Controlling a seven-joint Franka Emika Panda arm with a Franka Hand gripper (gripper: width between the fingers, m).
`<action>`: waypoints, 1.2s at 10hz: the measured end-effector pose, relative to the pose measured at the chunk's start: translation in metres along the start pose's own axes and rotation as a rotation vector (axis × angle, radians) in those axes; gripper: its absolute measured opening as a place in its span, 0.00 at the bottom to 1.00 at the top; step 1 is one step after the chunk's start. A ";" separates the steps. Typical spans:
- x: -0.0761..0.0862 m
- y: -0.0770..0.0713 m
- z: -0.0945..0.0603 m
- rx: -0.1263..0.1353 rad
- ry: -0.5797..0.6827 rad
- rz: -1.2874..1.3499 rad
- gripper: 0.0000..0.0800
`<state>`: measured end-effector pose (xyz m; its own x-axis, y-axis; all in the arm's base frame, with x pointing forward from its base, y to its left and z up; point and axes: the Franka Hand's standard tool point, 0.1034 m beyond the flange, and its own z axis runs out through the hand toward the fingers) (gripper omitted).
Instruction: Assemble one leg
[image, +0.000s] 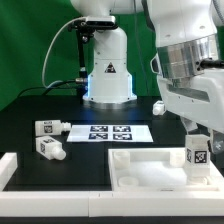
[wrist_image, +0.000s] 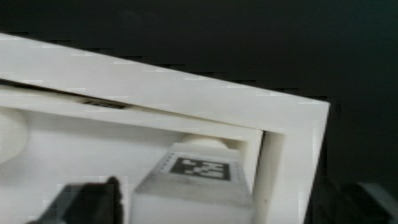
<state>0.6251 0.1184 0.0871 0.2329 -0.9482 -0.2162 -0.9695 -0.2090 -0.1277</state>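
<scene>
A leg (image: 198, 154), a short white peg with a black-and-white tag, stands upright in the corner of the large white panel (image: 140, 168) at the exterior view's right. My gripper (image: 196, 136) is straight above it, fingers down around its top. In the wrist view the leg (wrist_image: 206, 172) sits between my two dark fingers (wrist_image: 93, 202), with a gap on each side; the jaws stand wider than the leg. The panel's raised rim (wrist_image: 214, 92) runs around the leg's corner. Two more legs (image: 50, 128) (image: 50, 148) lie at the left, and another (image: 160, 105) at the back.
The marker board (image: 110, 132) lies flat in the middle of the black table. A white frame piece (image: 25, 170) runs along the front left. The robot's white base (image: 108, 70) stands at the back, before a green backdrop.
</scene>
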 end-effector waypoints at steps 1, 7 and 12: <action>0.004 0.000 -0.001 -0.008 0.013 -0.213 0.77; 0.012 0.001 -0.004 -0.052 0.048 -0.858 0.81; 0.015 0.002 0.003 -0.120 0.084 -1.224 0.81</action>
<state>0.6267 0.1041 0.0801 0.9913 -0.1232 0.0469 -0.1174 -0.9868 -0.1114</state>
